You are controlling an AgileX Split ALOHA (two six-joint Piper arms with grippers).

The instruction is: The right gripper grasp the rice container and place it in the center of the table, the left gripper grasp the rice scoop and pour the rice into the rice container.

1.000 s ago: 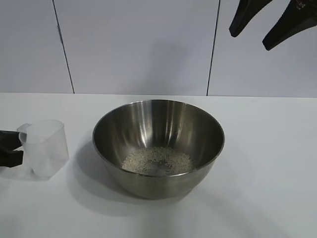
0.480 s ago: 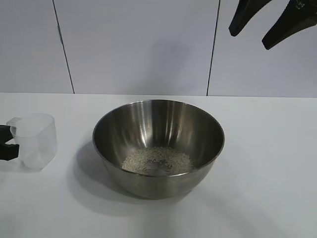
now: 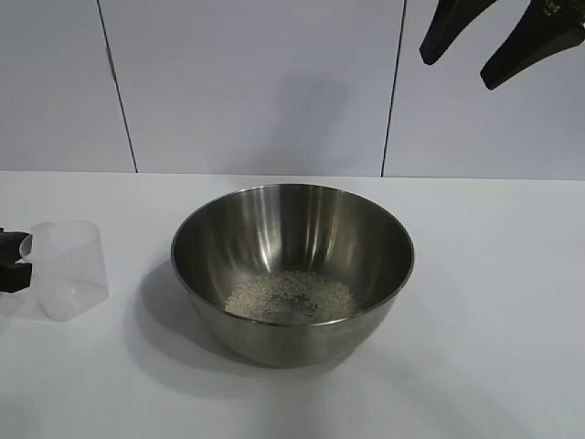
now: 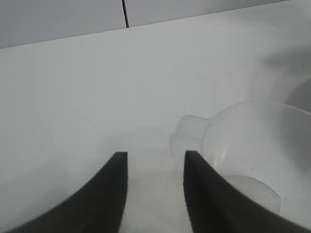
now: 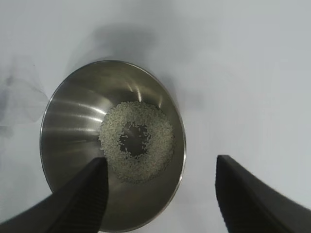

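Note:
The rice container [image 3: 274,219], a big steel bowl, stands at the middle of the white table [image 3: 494,302] with a thin ring of rice [image 3: 291,294] on its bottom. The rice scoop [image 3: 69,270], a clear plastic cup, stands upright on the table at the far left. My left gripper [image 3: 16,261] is just left of it, open. In the left wrist view the left gripper [image 4: 155,158] holds nothing, and the scoop's handle [image 4: 187,133] lies just past one fingertip. High at the upper right hangs my right gripper [image 3: 494,41], open over the container [image 5: 68,121] and its rice [image 5: 137,141].
A pale panelled wall [image 3: 256,82] rises behind the table's far edge. Bare tabletop lies right of the bowl and in front of it. The scoop [image 5: 19,97] shows faintly beside the bowl in the right wrist view.
The left gripper carried the scoop a little leftward, then opened and let go of its handle. The scoop now stands free on the table. The right arm has barely moved.

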